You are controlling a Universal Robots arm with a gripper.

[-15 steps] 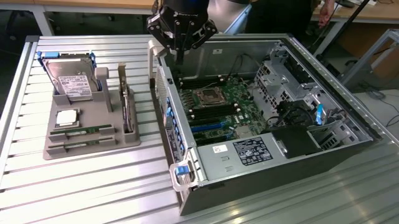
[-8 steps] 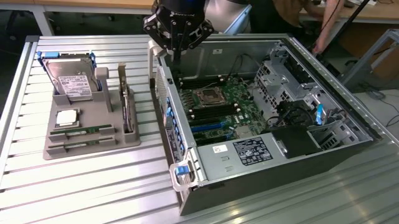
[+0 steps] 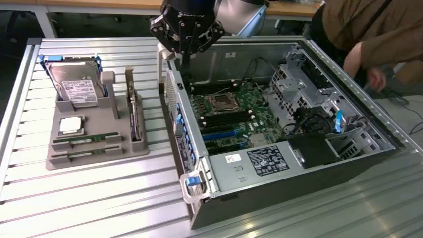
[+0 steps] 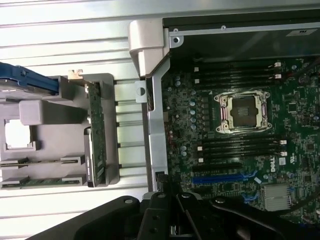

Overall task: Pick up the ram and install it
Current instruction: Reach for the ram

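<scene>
Tool (image 3: pixel 187 67), pressed together and empty, is hovering top centre; thin green ram (image 3: pixel 86 138) is lying well apart in grey moulded tray (image 3: pixel 99 161), exterior view's lower left.

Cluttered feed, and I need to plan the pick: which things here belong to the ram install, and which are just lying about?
For the job: ram and its twin in the grey holder; memory slots on the motherboard; gripper, shut, above the case edge.
Lying about: hard drive; processor chip; expansion card; a person's hand.

2 ram sticks (image 3: pixel 86 138) (image 3: pixel 84 153), 1 hard drive (image 3: pixel 74 84), 1 processor chip (image 3: pixel 71 124), 1 expansion card (image 3: pixel 134 116), 1 computer case (image 3: pixel 278 193).
</scene>
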